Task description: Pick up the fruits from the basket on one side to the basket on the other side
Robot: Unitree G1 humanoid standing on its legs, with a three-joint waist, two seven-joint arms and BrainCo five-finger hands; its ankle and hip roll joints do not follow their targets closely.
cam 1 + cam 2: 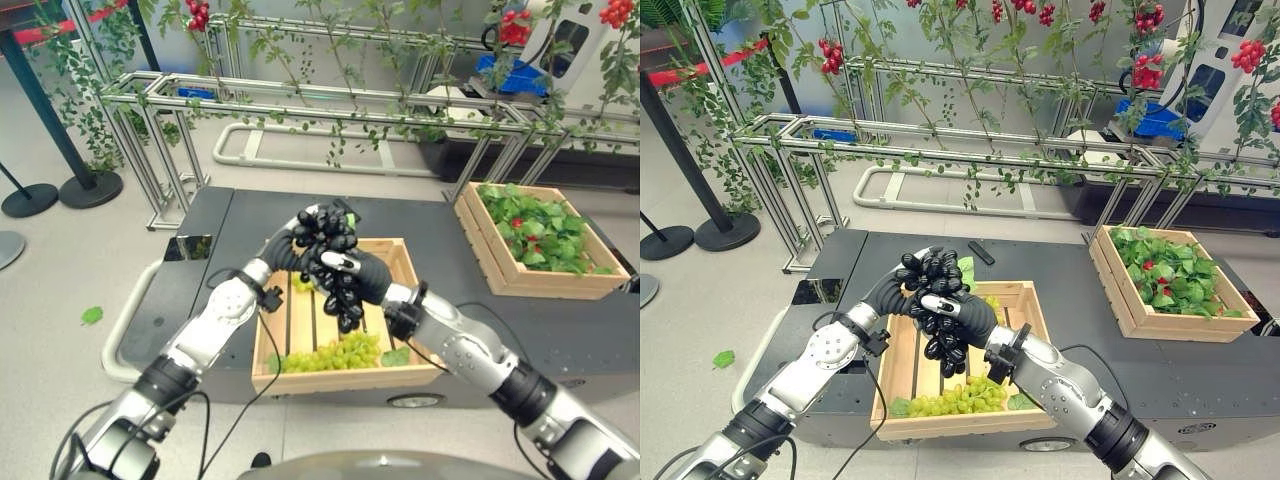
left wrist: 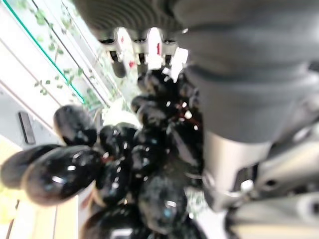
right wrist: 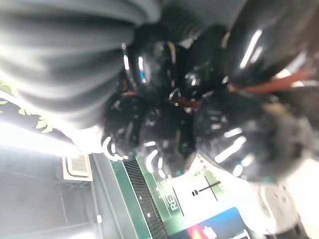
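Note:
A bunch of black grapes [image 1: 343, 298] hangs above the near wooden crate [image 1: 268, 335], held by my right hand alone. My left hand [image 1: 285, 254] comes in from the left, its fingers [image 2: 119, 64] spread open behind the bunch [image 2: 149, 164]. My right hand [image 1: 366, 279] closes on the bunch from the right, its silver thumb [image 1: 939, 303] lying across the grapes [image 3: 199, 114]. Green grapes [image 1: 335, 352] lie at the front of the crate. A second wooden crate [image 1: 500, 272], holding green leaves and small red fruits, stands at the far right.
Both crates stand on a low black platform [image 1: 440, 250]. Behind it runs an aluminium frame [image 1: 300, 100] hung with leafy vines and red fruit. A small black bar [image 1: 980, 253] lies on the platform behind the near crate. A green leaf [image 1: 92, 315] lies on the floor at the left.

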